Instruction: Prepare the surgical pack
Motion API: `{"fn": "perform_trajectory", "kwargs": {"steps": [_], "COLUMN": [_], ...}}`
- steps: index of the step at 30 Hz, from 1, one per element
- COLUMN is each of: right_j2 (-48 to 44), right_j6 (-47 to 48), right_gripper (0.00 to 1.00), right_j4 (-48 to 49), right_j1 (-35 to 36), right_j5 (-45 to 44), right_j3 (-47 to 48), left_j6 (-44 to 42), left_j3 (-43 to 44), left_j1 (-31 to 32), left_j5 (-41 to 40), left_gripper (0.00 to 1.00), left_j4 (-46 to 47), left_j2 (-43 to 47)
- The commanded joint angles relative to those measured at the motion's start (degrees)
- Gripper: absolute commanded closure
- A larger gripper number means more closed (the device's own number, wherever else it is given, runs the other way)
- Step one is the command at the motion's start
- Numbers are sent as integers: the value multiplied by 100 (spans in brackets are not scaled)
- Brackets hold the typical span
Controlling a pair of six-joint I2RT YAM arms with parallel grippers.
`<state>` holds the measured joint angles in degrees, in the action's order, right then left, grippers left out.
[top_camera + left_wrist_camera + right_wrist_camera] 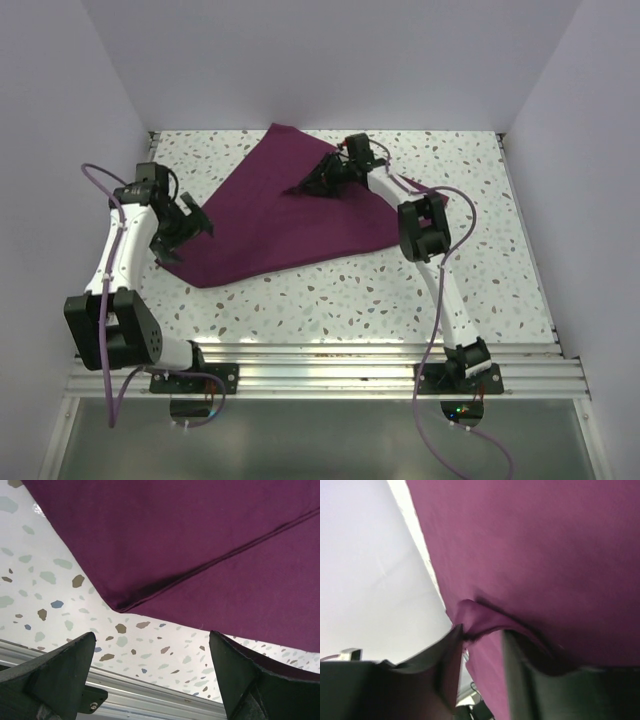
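Observation:
The plum-purple cloth (290,230) lies spread on the speckled table, with one layer folded over so an edge runs diagonally across it in the left wrist view (200,530). My right gripper (305,187) is over the cloth's middle-back and is opening around a raised pinch of the fabric (545,555), which bunches between the fingers (482,645). My left gripper (195,225) is open and empty at the cloth's left edge, its jaws wide apart (152,650) just short of the folded corner (117,605).
The speckled table (350,300) is enclosed by white walls on the left, back and right. A metal rail (330,365) runs along the near edge and shows in the left wrist view (150,690). Purple cables hang from both arms.

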<state>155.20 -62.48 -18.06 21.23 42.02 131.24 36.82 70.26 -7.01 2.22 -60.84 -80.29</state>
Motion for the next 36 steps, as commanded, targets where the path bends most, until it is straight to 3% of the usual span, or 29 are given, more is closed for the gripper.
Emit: {"fn": "perform_trajectory", "kwargs": {"steps": [1, 4, 7, 10, 12, 15, 22, 27, 36], "right_j2": [141, 397, 310, -85, -330, -621, -623, -517, -209], "right_j6": [-168, -255, -257, 504, 928, 1676, 2828, 2925, 3312], "right_gripper": [57, 47, 48, 54, 70, 80, 83, 90, 97], "right_j4": [576, 620, 866, 463, -62, -573, -1296, -1120, -1471], "right_j1": [-23, -32, -5, 100, 249, 521, 979, 1023, 1058], "right_j5": [34, 34, 122, 122, 122, 61, -326, -607, -1205], "right_j3": [664, 1543, 1484, 1089, 913, 632, 744, 745, 1114], "left_j6": [-52, -69, -87, -96, -113, -219, -421, -658, -702], "left_j3": [-135, -240, -390, -443, -504, -583, -583, -619, -742], "left_j1": [-300, -511, -757, -1073, -1197, -1400, -1750, -1980, -2086], "left_j5": [-213, -204, -441, -450, -398, -275, -485, -503, -583], "left_gripper": [0, 0, 0, 2, 5, 10, 13, 24, 23], "left_j4": [186, 370, 564, 731, 984, 1327, 1601, 1830, 1882], "left_j2": [-188, -364, -504, -610, -645, -786, -1287, -1462, -1498]}}
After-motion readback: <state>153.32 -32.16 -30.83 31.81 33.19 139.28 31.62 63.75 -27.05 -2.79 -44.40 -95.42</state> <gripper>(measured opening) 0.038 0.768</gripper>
